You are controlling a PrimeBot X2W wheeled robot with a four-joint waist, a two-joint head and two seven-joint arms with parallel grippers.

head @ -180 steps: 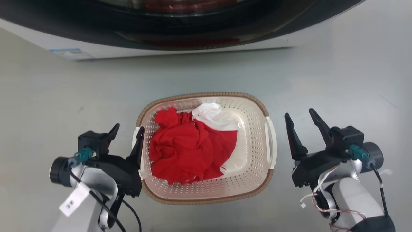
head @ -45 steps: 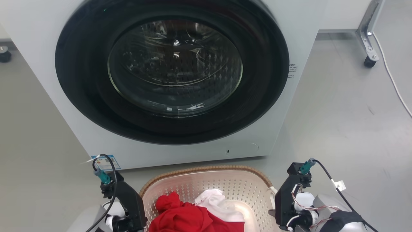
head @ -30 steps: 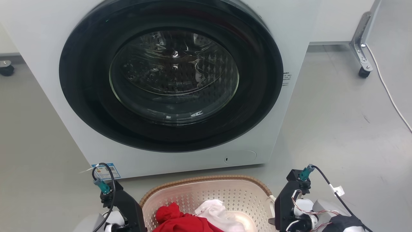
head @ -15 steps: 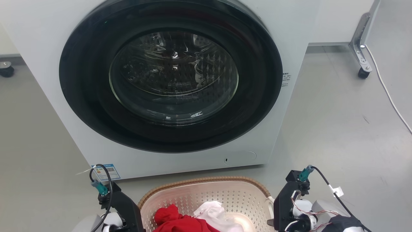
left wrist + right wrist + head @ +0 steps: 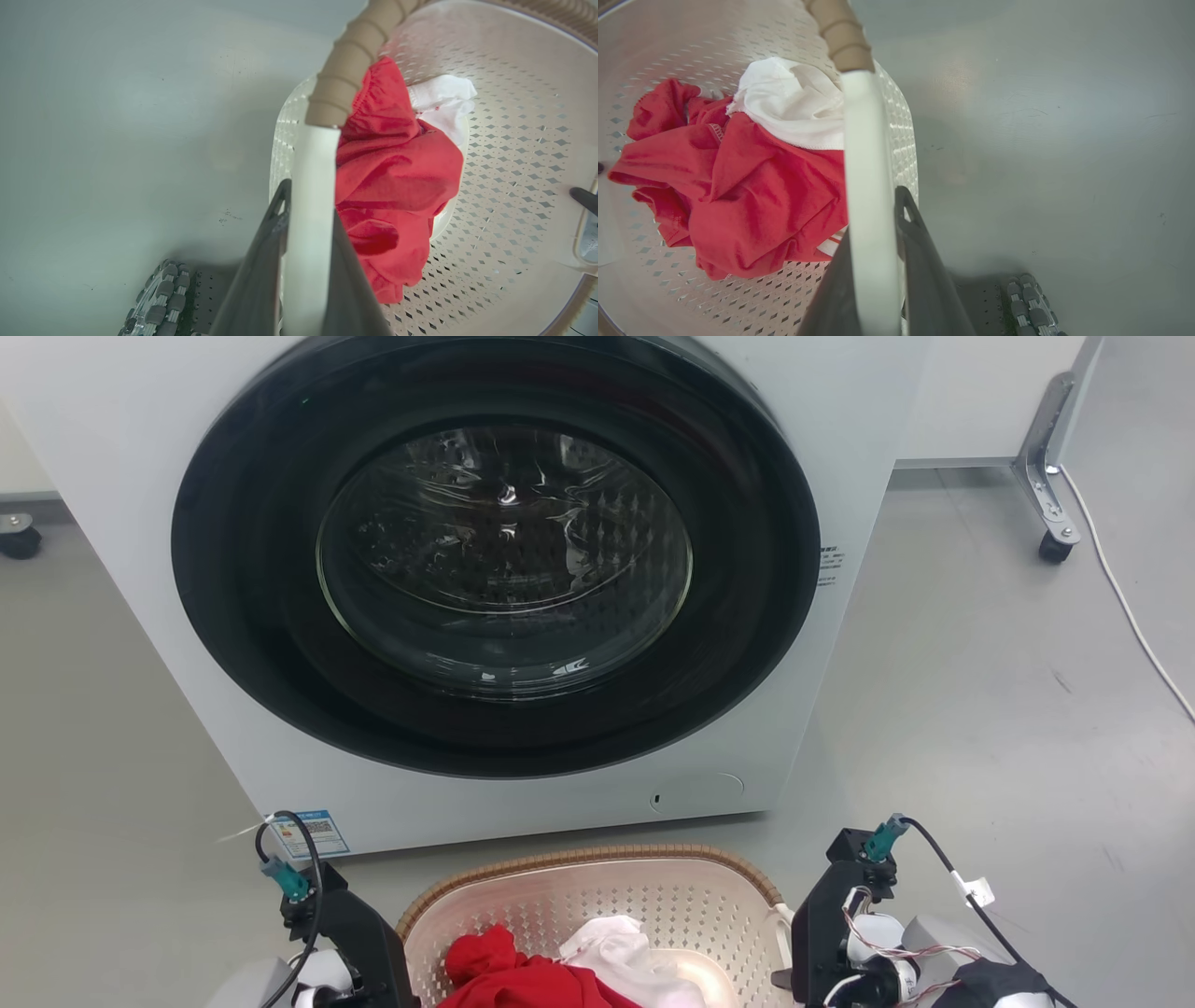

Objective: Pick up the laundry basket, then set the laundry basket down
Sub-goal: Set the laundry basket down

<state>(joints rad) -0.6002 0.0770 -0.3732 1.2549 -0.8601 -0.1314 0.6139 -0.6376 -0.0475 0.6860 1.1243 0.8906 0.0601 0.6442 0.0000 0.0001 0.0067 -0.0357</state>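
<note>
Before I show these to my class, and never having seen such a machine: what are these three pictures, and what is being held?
They come from a wheeled robot with two arms. The wide picture is from a camera on its head, looking at a white front-loading washing machine on a grey floor. The other two come from cameras on each wrist, looking along that arm's dark fingers. Between the arms is a cream-white perforated plastic laundry basket with a brown woven-look rim, holding a crumpled red garment and a white cloth. The left hand is closed on one white side handle, and the right hand on the other handle. Whether the basket is off the floor is not clear.
</note>
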